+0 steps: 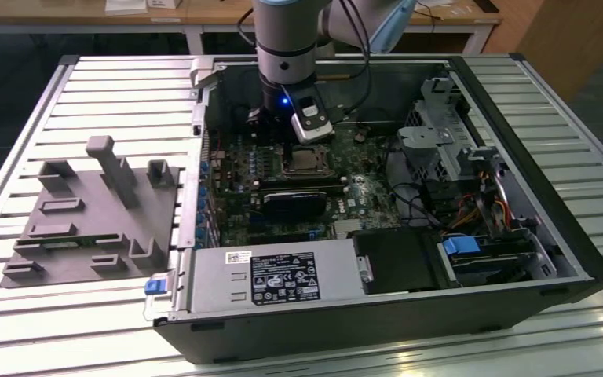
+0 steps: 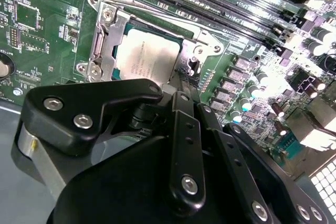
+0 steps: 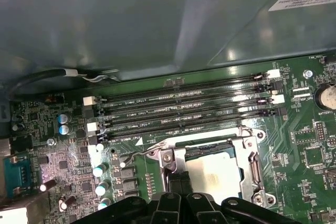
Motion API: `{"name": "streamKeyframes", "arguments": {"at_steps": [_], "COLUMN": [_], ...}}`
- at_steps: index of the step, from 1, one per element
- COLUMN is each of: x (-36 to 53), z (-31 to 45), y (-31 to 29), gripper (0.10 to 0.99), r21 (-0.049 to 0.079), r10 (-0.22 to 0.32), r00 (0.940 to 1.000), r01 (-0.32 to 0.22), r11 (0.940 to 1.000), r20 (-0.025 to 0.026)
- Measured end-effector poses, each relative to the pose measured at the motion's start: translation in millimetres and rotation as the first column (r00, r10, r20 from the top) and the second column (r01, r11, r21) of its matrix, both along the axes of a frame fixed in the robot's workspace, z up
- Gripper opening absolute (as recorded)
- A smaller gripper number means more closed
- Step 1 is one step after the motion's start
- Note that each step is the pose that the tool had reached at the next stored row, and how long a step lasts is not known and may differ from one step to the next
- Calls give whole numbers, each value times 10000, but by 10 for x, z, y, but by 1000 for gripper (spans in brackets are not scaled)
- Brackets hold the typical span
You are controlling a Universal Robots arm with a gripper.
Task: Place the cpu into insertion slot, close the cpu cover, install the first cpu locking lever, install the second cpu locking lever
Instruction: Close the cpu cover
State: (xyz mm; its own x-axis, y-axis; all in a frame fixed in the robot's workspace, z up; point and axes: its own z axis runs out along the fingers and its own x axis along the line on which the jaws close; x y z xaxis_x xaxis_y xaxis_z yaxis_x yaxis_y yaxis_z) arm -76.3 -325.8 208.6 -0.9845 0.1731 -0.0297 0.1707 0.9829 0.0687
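Silvery-grey and square, the cpu (image 3: 215,174) sits flat in the insertion slot (image 3: 210,149) on the green motherboard (image 3: 302,153), inside the opened computer case (image 1: 568,259). Over its edges lies the cpu cover (image 3: 253,169), a bright metal frame whose cutout leaves the chip's top bare. The frame looks to be down and level.

In the first wrist view the gripper (image 3: 178,181) stands at one side of the socket. Its black fingertips (image 3: 173,182) are drawn close together and sit just beside the cover's edge, near a corner screw (image 3: 167,155). The chip lies just past the tips and is not between them. Whether the tips pinch anything thin I cannot tell.

A wire locking lever (image 3: 137,154) bends out from that same corner. Four long memory slots (image 3: 184,109) run along the side of the socket away from the gripper. In the exterior view the arm (image 1: 286,47) reaches straight down into the case, well apart from the grey power supply (image 1: 270,279).
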Motion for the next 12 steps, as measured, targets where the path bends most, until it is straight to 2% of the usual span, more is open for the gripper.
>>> {"name": "streamKeyframes", "arguments": {"at_steps": [4, 7, 12], "x": [0, 0, 0], "z": [-8, -14, -31], "y": [0, -1, -6], "gripper": [102, 102, 102], "r21": [35, 162, 219], "r10": [0, 1, 1], "r00": [10000, 10000, 10000], "r01": [0, -1, -1], "r11": [10000, 9999, 9998], "r20": [0, 1, 1]}}
